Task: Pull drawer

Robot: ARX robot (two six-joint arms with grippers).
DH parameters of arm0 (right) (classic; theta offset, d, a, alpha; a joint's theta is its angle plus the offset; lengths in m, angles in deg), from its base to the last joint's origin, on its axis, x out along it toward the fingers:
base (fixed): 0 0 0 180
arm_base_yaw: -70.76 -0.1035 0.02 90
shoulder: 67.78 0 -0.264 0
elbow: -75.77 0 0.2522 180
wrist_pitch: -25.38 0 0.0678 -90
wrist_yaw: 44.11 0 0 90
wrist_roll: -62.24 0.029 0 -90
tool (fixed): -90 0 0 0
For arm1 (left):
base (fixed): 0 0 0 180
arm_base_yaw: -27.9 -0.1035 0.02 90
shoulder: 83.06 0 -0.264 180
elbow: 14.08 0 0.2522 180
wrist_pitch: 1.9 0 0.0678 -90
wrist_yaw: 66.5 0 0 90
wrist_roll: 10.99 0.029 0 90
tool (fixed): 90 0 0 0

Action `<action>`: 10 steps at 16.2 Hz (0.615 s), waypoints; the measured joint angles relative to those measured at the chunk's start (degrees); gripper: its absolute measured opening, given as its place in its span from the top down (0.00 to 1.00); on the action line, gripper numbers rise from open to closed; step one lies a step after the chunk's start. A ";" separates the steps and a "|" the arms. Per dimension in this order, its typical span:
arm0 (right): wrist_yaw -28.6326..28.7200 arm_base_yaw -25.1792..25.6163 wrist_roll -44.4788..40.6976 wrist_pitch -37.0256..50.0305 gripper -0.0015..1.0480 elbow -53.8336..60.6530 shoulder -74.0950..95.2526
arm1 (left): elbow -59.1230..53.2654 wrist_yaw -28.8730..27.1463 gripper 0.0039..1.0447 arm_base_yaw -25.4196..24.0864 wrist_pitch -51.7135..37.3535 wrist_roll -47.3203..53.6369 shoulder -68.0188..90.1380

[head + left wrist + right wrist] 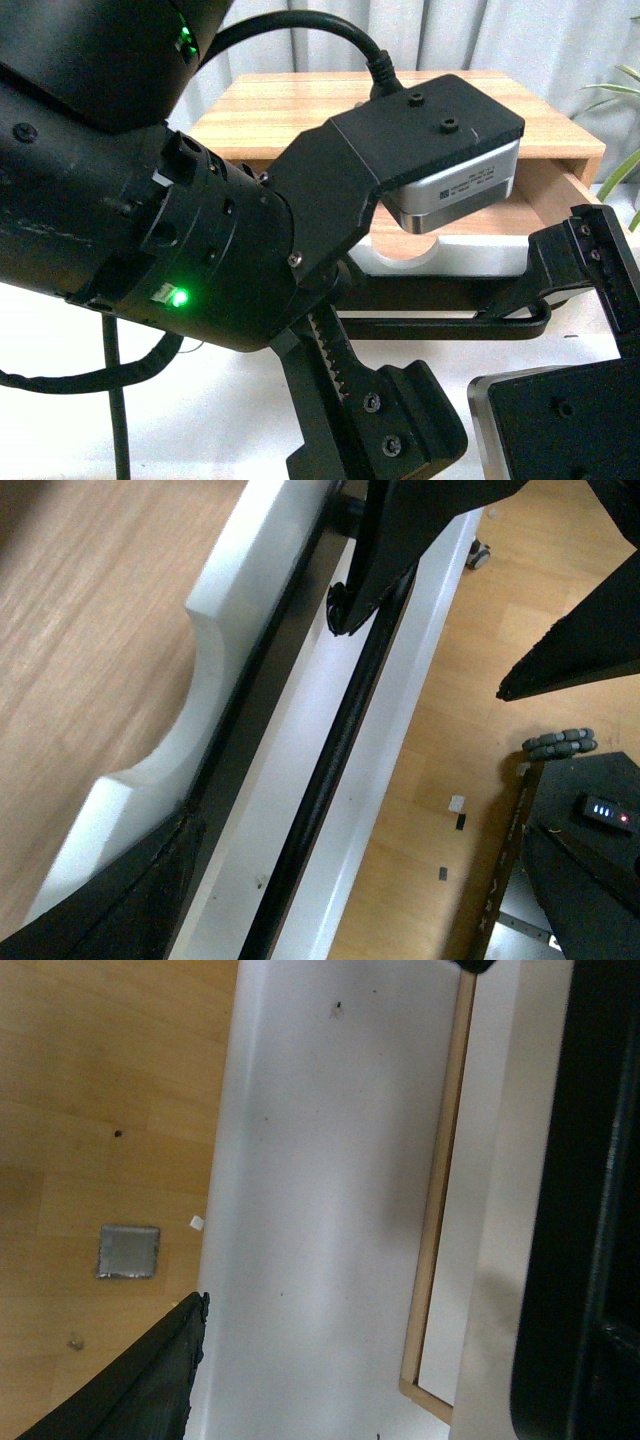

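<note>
- Wide white-fronted drawer with a semicircular notch in its top edge (470, 262) sits under the light wood cabinet top (300, 110), partly out, with its light wood inside showing behind the front.
- Long black bar handle (440, 322) runs along the drawer front, below the notch.
- Right gripper (420, 660): fingers spread wide. In the left wrist view one fingertip (345, 615) is right at the bar and the other (560, 660) is out over the wooden floor (480, 740). Nothing is clamped.
- Front view: the right gripper comes in at the bar's right end, with the right wrist camera block low in the right corner.
- Left gripper (370, 420): toothed rack and one finger block are close to the lens, in front of the drawer. Both fingers show in its own wrist view, one beside the drawer front. Can't tell how far open it is; no hold is visible.
- The left arm fills most of the front view.
- Right wrist view: white panel, thin wood edge strip, floor, and a black shape at one side that is too close to identify.
- Green plant leaves (620, 150) are at the far right.
</note>
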 joint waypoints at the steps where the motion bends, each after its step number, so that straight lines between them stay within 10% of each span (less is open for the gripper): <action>1: -0.07 0.04 0.07 -0.81 0.06 0.00 -1.18 | 0.00 0.15 0.06 -0.11 -0.04 -0.17 -0.66; 10: 8.66 6.23 13.77 -3.02 0.06 -3.65 -12.59 | 0.00 1.64 0.06 -8.15 -11.13 -14.53 -13.00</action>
